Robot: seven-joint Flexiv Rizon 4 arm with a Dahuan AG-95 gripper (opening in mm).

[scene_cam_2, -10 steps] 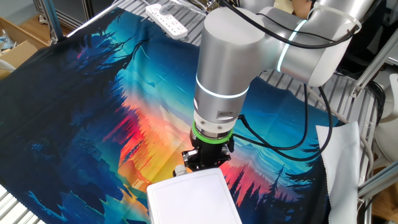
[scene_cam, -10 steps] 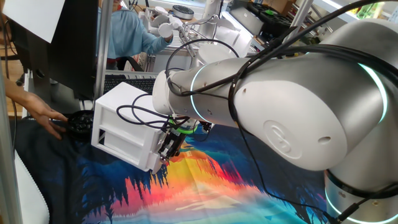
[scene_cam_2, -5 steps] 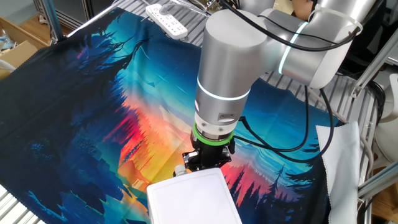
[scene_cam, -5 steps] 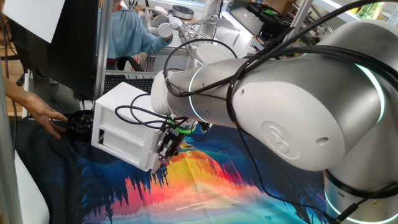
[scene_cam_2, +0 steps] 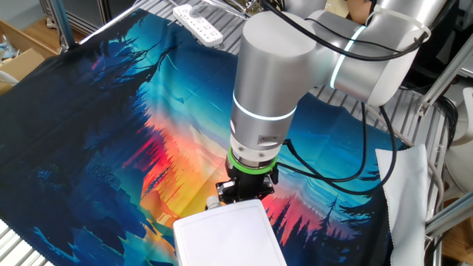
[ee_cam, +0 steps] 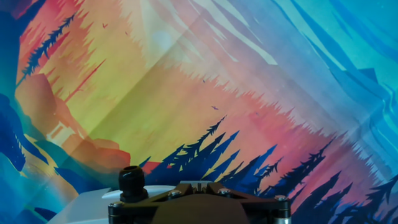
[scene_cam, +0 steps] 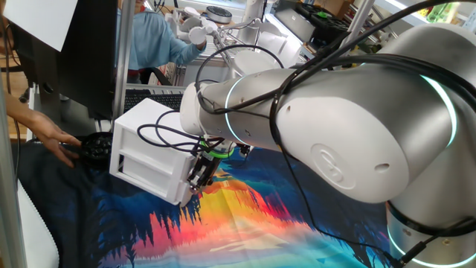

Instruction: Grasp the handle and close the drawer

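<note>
Fingers [scene_cam: 195,186] (shut) beside boxy white cabinet [scene_cam: 149,152]

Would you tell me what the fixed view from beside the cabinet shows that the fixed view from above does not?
Only the side view shows the white cabinet's side wall with its slots, a person's hand on a dark object at the left, and someone in blue behind. Only the overhead view shows a white power strip at the cloth's far edge and a cardboard box. Both show the arm reaching down with the pincer at the cabinet's front, above the colourful forest cloth.
</note>
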